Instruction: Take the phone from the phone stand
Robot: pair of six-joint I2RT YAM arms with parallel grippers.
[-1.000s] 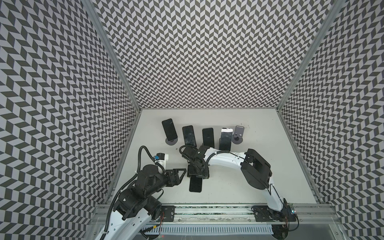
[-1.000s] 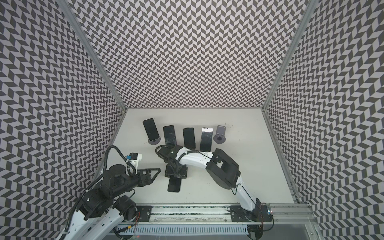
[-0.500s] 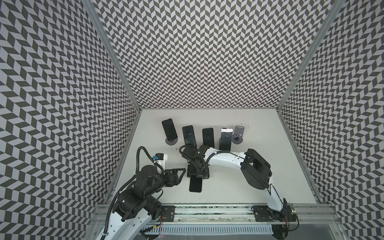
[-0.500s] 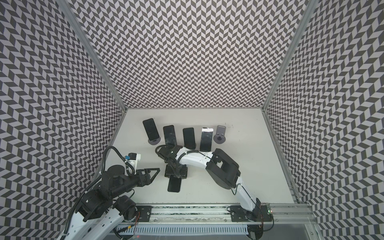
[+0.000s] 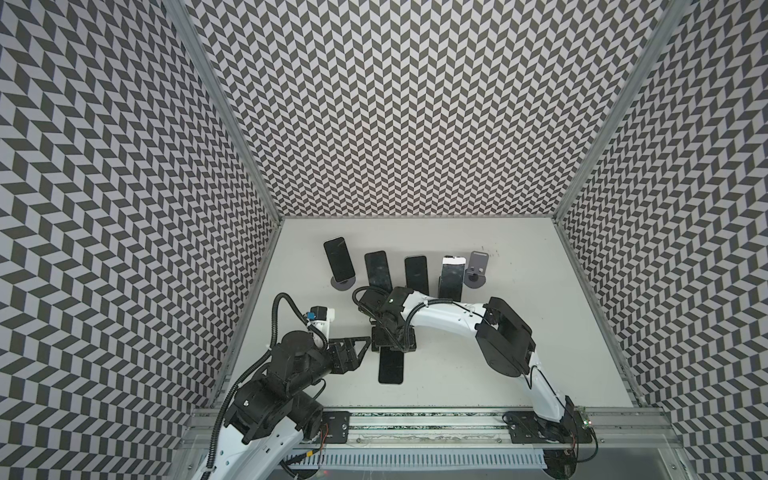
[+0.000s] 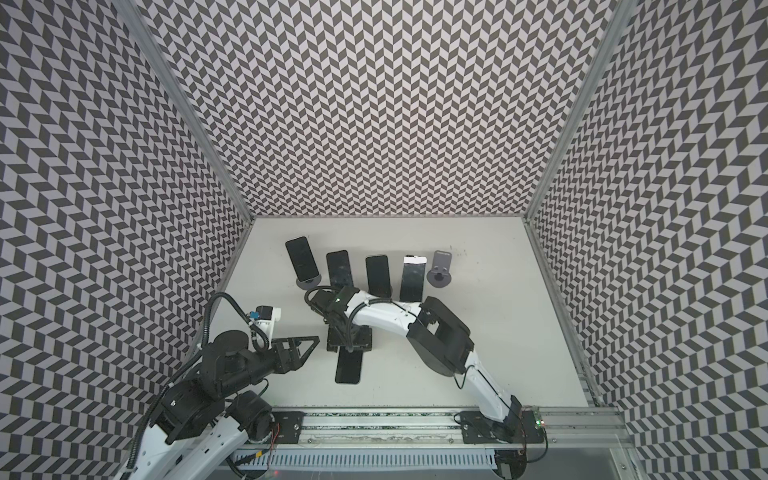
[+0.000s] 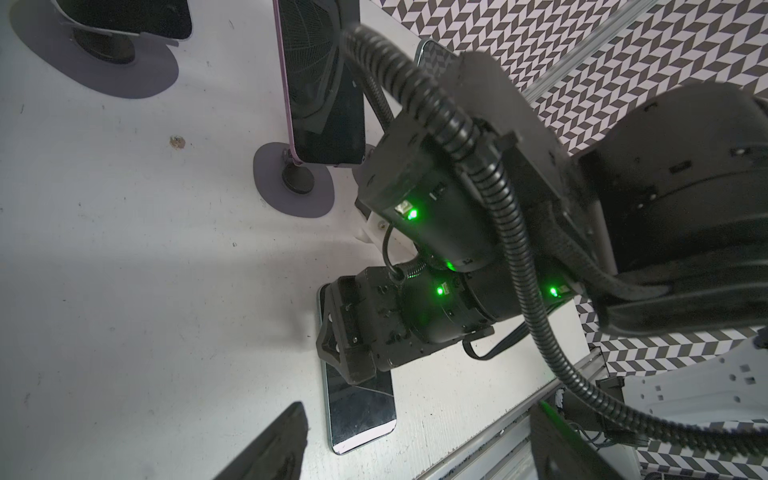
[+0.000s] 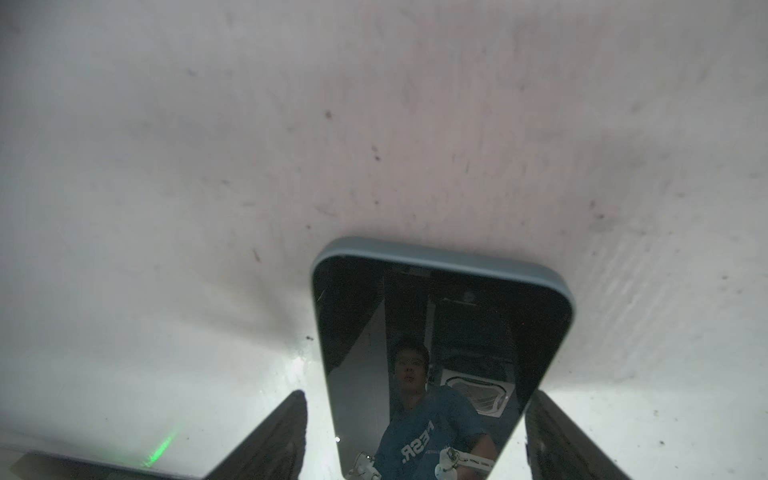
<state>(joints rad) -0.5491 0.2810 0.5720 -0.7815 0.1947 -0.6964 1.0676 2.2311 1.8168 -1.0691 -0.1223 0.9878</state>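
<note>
Chevron-printed walls (image 5: 395, 104), grey on white, box in a matte white bench (image 5: 457, 374) flecked with small scuffs.

At the near left, the left claw (image 5: 364, 348) hangs above the bench. Its black, triangular fingers (image 7: 278, 440) are spread apart with nothing gripped between them.

Just to its right the phone (image 5: 390, 368) lies flat on the bench, screen up, clear of any stand. It is a slim slab with rounded corners, a glossy black glass face and a dull grey-blue rim. The right claw (image 8: 419, 392) points down over the phone's far end. Its dark fingers sit parted on either side of the long edges, and a strip of bench shows between one finger and the rim, so nothing is clamped.

Farther back, four propped phones (image 5: 378, 270) lean in a row, all dark and glossy. The leftmost shows a round, flat grey base (image 5: 343, 283), and the rightmost has a white top edge. At the row's right end is an empty stand (image 5: 477, 270) in smooth grey, with a disc foot and an upright plate rounded at the top.
</note>
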